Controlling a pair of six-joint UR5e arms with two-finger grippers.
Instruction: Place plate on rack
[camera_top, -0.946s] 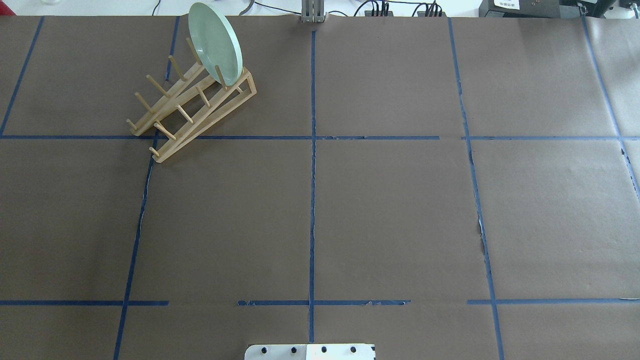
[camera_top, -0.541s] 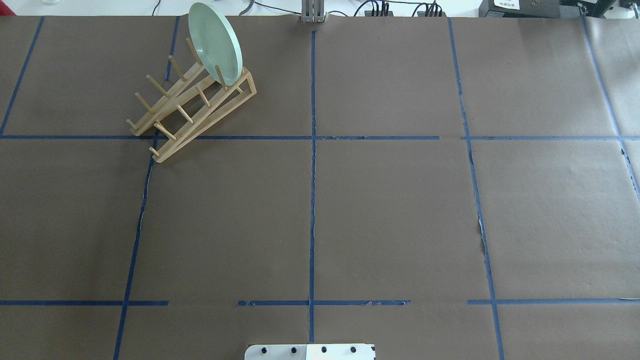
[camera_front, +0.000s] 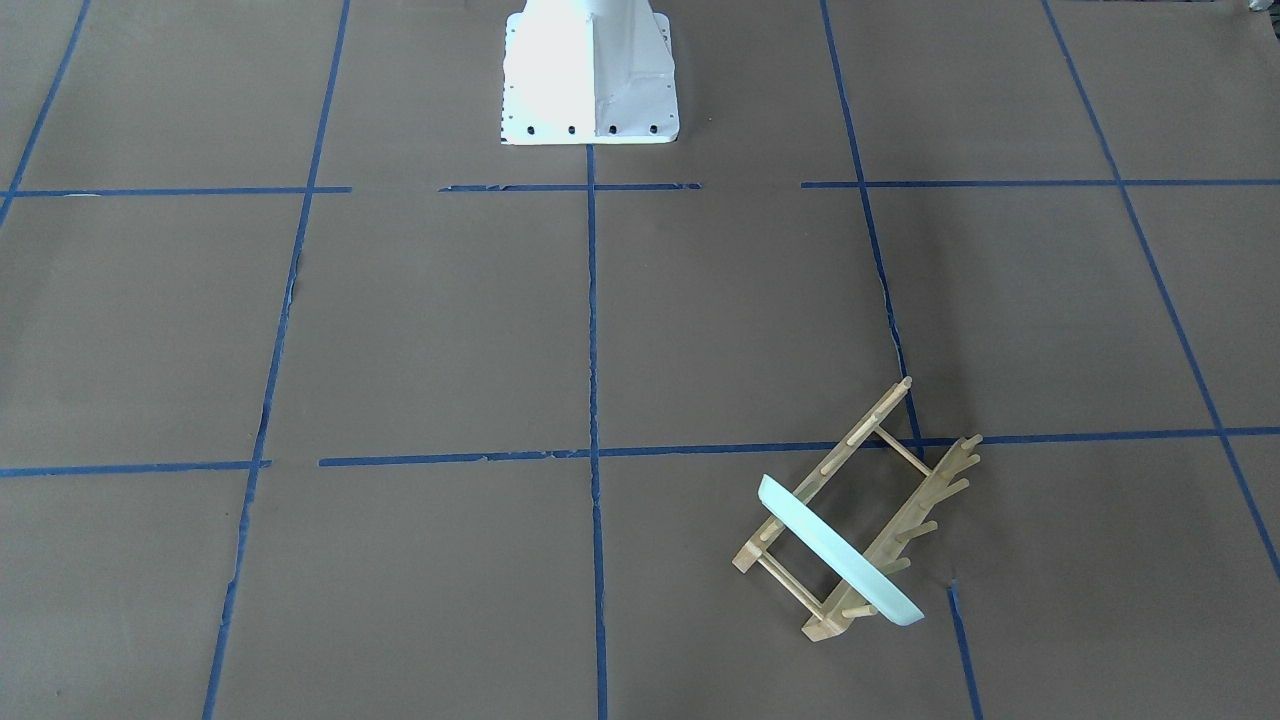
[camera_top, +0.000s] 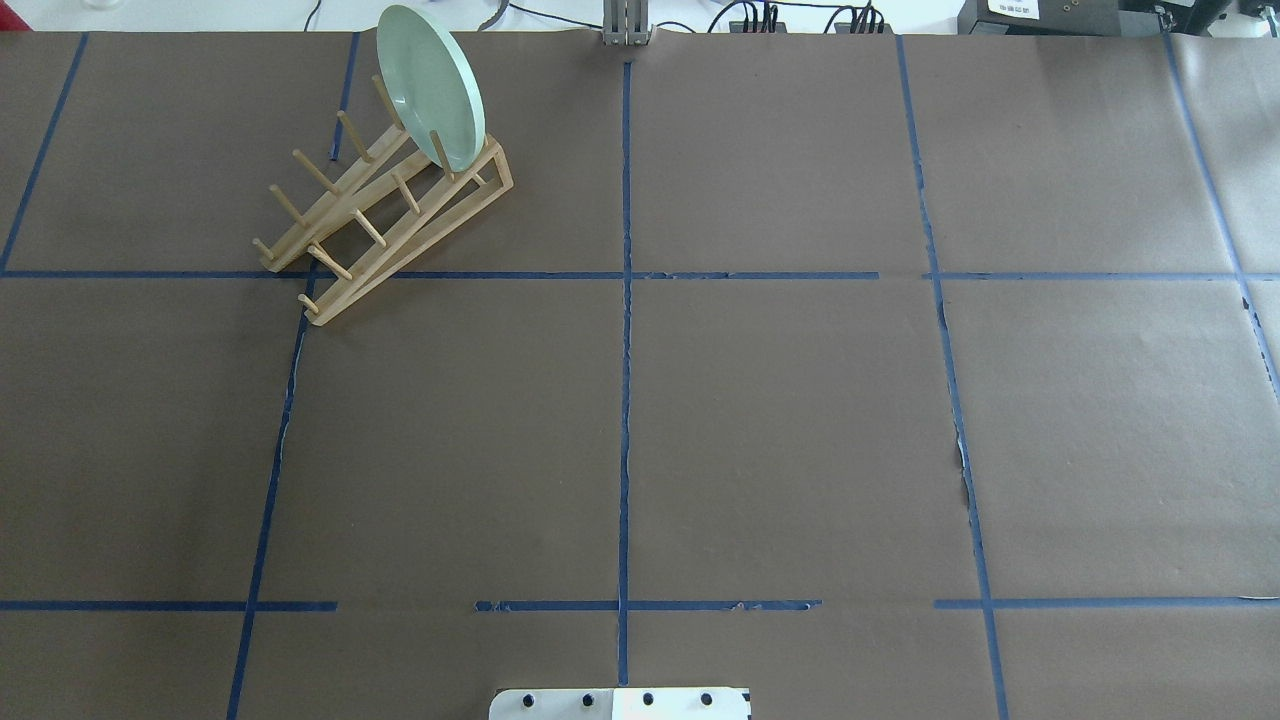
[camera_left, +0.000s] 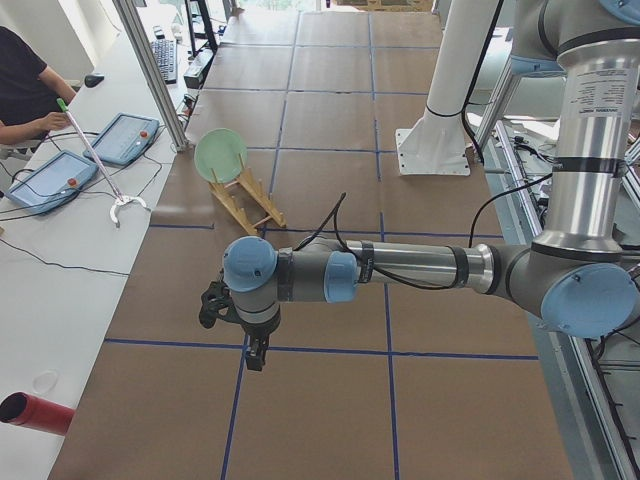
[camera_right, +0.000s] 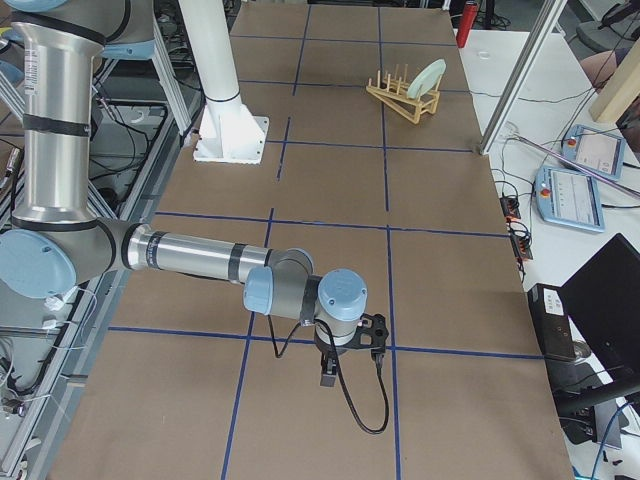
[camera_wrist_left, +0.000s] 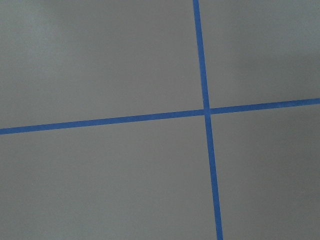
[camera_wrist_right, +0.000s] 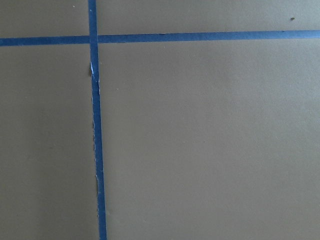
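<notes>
Nothing is moving since before: the plate (camera_top: 430, 85) is standing on edge in the rack (camera_top: 400, 238), far from the left hand (camera_left: 255, 355) and farther from the right hand (camera_right: 328, 376), and I cannot tell whether they are spread.

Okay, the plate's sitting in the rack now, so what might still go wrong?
The plate stands tilted at the far end of the rack, so a knock might tip it out. That end is near the table's far edge, so a fall might carry it off.

The plate (camera_top: 430, 85) stands on edge between the pegs (camera_top: 438, 153) at the rack's (camera_front: 927, 500) far end. The rack sits on the counter's (camera_top: 780, 430) far left part.
</notes>
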